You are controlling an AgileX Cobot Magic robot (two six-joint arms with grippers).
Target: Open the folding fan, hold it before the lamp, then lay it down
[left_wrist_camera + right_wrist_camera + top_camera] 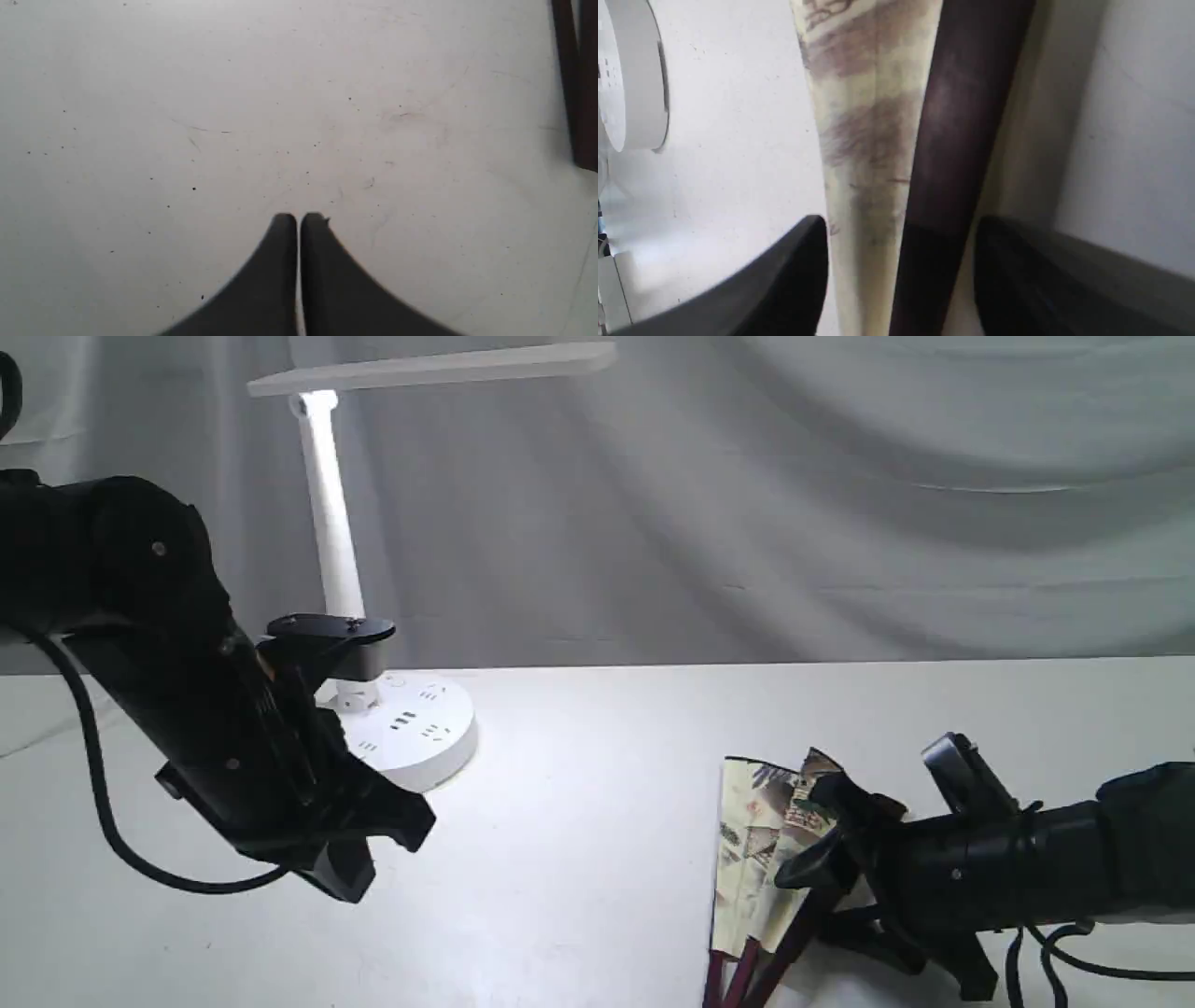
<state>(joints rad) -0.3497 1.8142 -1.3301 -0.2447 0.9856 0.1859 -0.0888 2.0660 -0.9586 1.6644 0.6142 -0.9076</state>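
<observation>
Exterior view: white tabletop (pixel 597 896), scuffed and speckled, brightly lit near the lamp (pixel 329 523). A wrinkled grey cloth backdrop (pixel 840 504) hangs behind it. The lamp stands at back left, with a slim white stem, its flat bar head up top and a round base with sockets showing on the tabletop.

The folding fan (pixel 752 840) is at front right, only partly spread. A few cream painted pleats show, and the maroon ribs run down to the bottom edge of the frame. It is well apart from the lamp.

The right claw (pixel 822 835) reaches in low from the right, jaws part open with the fan between them. The left claw (pixel 378 859) hangs over bare tabletop, just in front of the lamp base.

The right wrist view adds the close-up. A dark maroon guard stick and a cream pleat run between the two black fingers (pixel 784 280), nearly filling the gap. I cannot tell whether the pads press it. An edge of the lamp's round base sits off to one side.

The left wrist view shows what the exterior hides: the left claw's jaws are pressed together with only a thin slit and nothing in them. A dark strip (pixel 577 84) at the frame edge is too cropped to name
</observation>
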